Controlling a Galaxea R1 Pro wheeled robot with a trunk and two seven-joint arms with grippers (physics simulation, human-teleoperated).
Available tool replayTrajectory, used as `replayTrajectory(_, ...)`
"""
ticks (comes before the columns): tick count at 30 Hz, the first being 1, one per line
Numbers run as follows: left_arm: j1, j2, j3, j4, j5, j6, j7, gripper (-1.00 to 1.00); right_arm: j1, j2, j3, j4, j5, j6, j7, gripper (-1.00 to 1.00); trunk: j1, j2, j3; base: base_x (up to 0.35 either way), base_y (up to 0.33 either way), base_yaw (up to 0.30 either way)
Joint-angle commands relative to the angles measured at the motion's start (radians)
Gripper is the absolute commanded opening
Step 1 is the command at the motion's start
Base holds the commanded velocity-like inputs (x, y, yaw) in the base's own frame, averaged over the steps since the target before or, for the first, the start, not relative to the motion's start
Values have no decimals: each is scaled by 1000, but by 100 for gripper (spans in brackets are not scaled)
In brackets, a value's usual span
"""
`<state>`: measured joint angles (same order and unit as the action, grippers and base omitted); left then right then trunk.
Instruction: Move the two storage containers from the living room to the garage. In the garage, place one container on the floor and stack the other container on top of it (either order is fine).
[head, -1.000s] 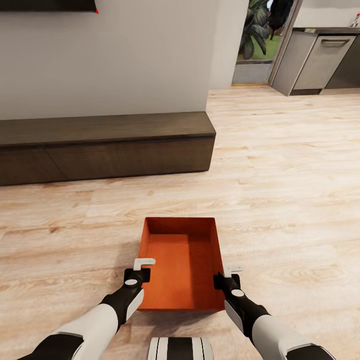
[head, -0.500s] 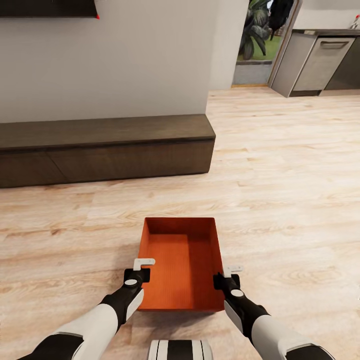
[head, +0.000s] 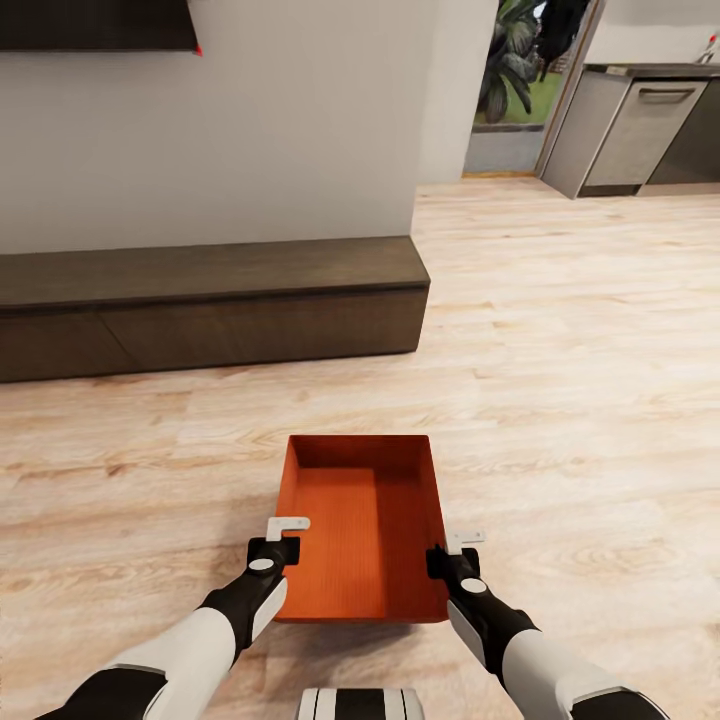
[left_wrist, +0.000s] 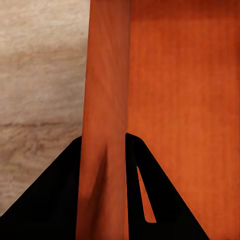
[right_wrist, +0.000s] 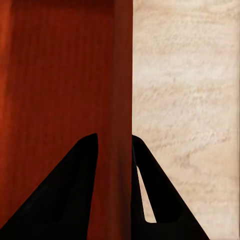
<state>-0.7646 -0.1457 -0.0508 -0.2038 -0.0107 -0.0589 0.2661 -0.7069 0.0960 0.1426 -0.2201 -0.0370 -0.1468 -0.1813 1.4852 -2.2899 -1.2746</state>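
A long, low dark-brown cabinet (head: 210, 300) runs along the foot of a plain white wall (head: 300, 120). Up in the corner above it, the lower edge of a black TV (head: 95, 25) pokes into sight. Past the wall's end there's a doorway with green plants (head: 510, 60) beyond it, and beside that a grey kitchen cabinet (head: 635, 125) under a dark tabletop (head: 650, 68).

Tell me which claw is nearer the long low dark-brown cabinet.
Left. The left claw grips the orange-red open-top bin's left wall, on the side toward the dark-brown cabinet; the right claw grips the opposite wall, farther away.
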Motion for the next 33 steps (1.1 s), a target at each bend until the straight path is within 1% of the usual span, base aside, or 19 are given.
replayTrajectory(1,-1,0,-4,0,-7,-2,7,-100,0,0,10,4,-12,-6,-9,-100,-4,7,3,0,0,0)
replayTrajectory(8,-1,0,-4,0,-6,-2,7,-100,0,1,10,4,-13,-14,-9,-100,-31,56,25,0,0,0)
replayTrajectory(33,-1,1,-4,0,-6,-2,7,-100,0,-2,9,4,-18,-2,-8,-100,-127,231,103,0,0,0)
